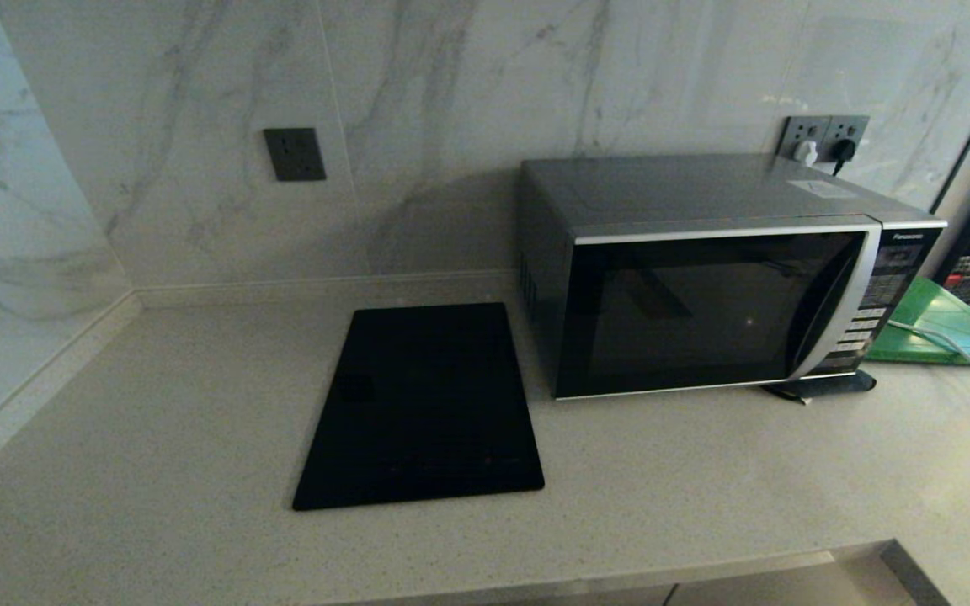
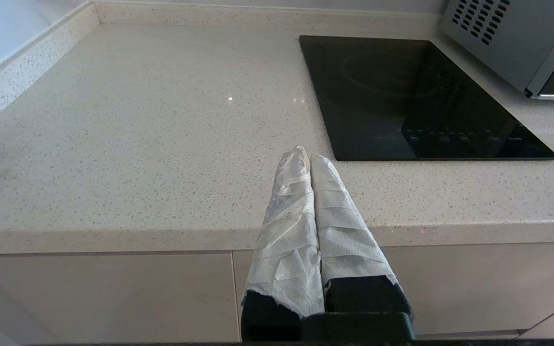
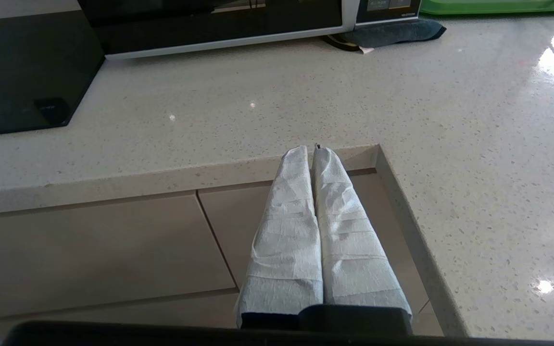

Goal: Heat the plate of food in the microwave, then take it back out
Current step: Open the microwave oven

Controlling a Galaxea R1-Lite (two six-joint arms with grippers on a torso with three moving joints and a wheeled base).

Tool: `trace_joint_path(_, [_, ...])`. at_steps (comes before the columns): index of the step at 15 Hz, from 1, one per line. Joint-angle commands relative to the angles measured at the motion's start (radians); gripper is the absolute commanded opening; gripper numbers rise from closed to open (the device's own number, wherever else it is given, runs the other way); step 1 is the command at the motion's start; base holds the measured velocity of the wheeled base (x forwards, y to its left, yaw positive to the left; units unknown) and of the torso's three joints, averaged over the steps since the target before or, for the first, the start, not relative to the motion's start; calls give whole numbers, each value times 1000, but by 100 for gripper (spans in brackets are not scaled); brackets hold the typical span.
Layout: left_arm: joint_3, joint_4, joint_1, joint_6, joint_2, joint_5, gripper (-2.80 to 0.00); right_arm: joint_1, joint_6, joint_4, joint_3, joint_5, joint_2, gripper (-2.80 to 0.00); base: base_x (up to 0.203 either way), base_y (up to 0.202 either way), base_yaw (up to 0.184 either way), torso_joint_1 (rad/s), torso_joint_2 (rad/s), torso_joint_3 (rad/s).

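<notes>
Microwave [image 1: 708, 278] first, since its door is closed and no plate of food shows in any view; whether the plate sits behind the dark glass cannot be told. The box looks heavy and rigid, unlikely to slide under a gentle pull, and the place to take hold is the curved silver handle [image 1: 830, 311] at the door's right side, beside the button panel [image 1: 876, 303]; smooth metal may slip against wrapped fingers. A small plate would likely be light, hard and breakable, best taken by its rim and kept level so the food stays on. Both grippers are held above counter [image 1: 199, 404] height, empty. The left gripper [image 2: 304, 154] has its fingers pressed together, with the black cooktop [image 2: 416, 96] ahead and to its right. The right gripper [image 3: 309, 150], likewise closed on nothing, has the microwave well ahead across the counter. Only the head view shows the handle and wall sockets [image 1: 822, 139]; only the wrist views show the grippers and the cabinet fronts [image 3: 99, 250].
</notes>
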Motion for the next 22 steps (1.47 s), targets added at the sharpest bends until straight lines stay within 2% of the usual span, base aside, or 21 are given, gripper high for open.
trace_joint_path(1, [0,0,0,-1,2,1,-280,0,1,1,0,0,2,-280,0,0,0,0,0,0])
trace_joint_path(22, [0,0,0,-1,2,1,-280,0,1,1,0,0,2,-280,0,0,0,0,0,0])
